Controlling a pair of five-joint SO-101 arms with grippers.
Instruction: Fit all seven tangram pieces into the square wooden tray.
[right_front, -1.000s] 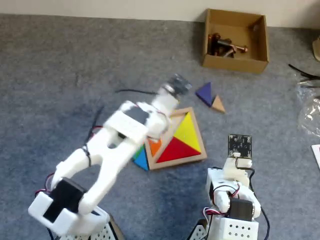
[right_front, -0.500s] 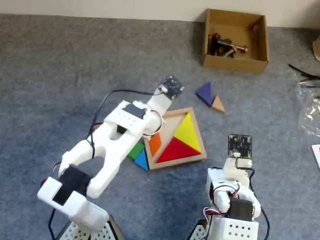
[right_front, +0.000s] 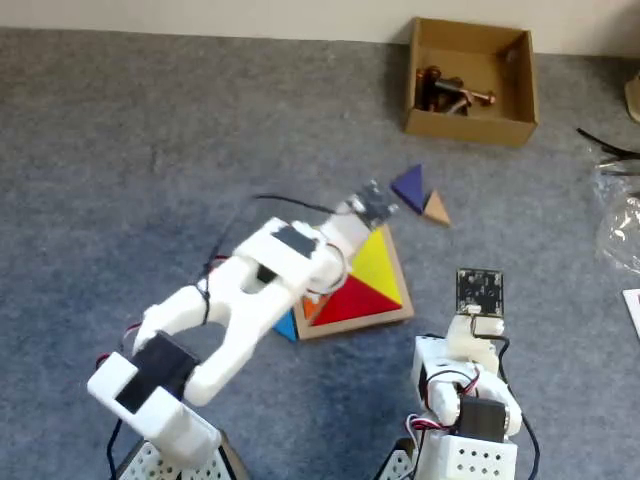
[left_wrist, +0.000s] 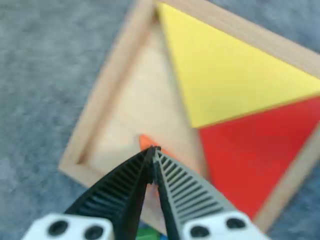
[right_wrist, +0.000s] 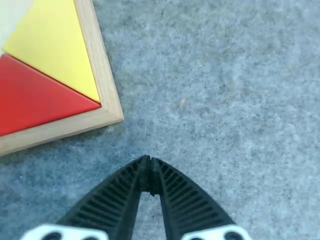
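A cardboard box with coppery metal parts inside sits at the far side of the grey felt surface. Black cables and a clear plastic bag lie at one edge.

In the high view the left arm stretches across the square wooden tray and covers about half of it, so the tray's far left part and whatever lies beneath cannot be made out. The right arm stays folded near its base, just beside the tray.

The tray holds a large yellow triangle and a large red triangle, which meet flush along one edge. The rest of the floor is bare pale wood, apart from an orange piece near one corner. A blue piece peeks out from under the left arm, against the tray's outer rim, and a sliver of green shows beside it. Well apart, beyond the tray, a dark blue triangle and a small tan triangle touch at their corners.

The left gripper is pinched narrow, its tips over the orange piece; whether they touch it cannot be told. The right gripper is closed on nothing, over the felt near a tray corner.
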